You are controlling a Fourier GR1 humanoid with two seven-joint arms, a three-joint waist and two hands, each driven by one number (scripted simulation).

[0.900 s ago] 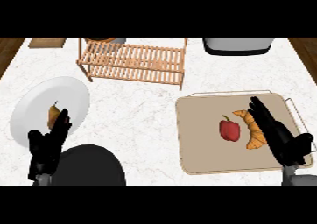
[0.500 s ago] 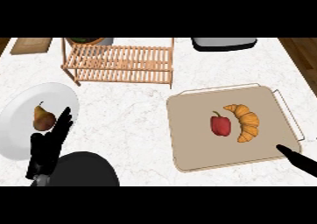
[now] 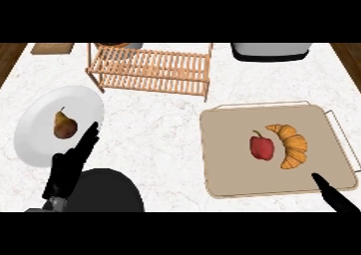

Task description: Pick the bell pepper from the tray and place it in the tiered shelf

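Bell pepper (image 3: 262,147) lies on the tray (image 3: 228,169), just beside a croissant (image 3: 290,145): I judge it light, stiff, glossy-slick, best taken across its body. Right hand (image 3: 332,195): grip unreadable. Left hand (image 3: 73,162) rests with fingers straight.

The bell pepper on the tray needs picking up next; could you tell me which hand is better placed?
Probably the right hand: it sits at the tray's near right corner, close to the bell pepper. The left hand rests across the counter by the plate.
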